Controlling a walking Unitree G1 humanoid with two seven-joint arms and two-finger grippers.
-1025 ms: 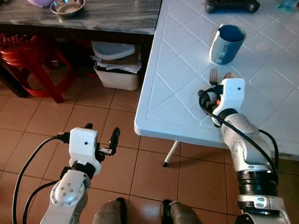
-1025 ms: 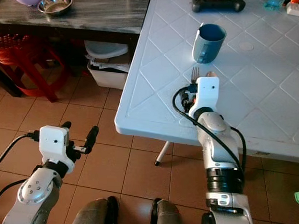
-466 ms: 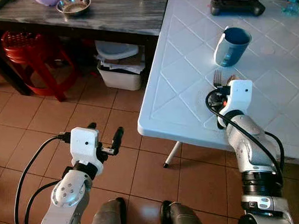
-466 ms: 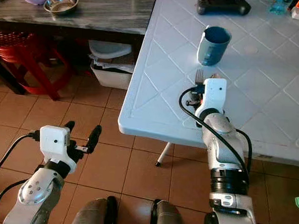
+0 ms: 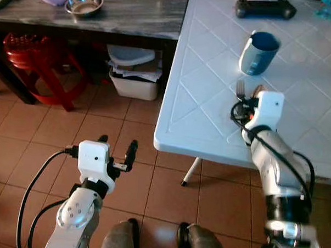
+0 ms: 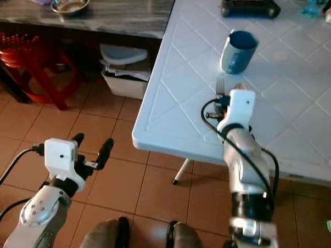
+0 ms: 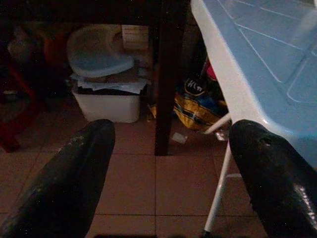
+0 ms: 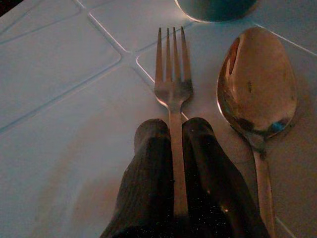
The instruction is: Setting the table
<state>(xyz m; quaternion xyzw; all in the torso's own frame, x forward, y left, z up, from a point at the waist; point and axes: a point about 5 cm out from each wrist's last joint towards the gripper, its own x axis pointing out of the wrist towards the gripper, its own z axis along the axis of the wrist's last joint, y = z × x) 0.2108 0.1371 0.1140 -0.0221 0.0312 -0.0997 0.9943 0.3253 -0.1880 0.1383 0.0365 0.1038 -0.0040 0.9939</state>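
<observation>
I'm in the cutlery-placing step now: my right gripper (image 8: 171, 141) is down on the white table (image 5: 199, 98), its jaws pinching the handle of the fork (image 8: 172, 94), which lies flat with its tines pointing at the blue cup (image 5: 257, 53). Just beside the fork sits the spoon (image 8: 257, 89), bowl up, close but not touching, so the pair looks laid out side by side in front of the cup. To my eye the fork is not yet where it belongs, so the next move calls for keeping the jaws shut and carrying the fork left, away from the spoon, without nudging the fork into the spoon or skewing it. My left gripper (image 5: 116, 152) hangs low over the tiled floor (image 5: 44, 129) with its jaws spread wide, holding nothing. Against the frame a second ago, the whole scene has slid a bit right and down in the head views, so that's my camera shifting; the fork, spoon and cup keep the same layout, and the right gripper has since closed its open jaws on the fork.
</observation>
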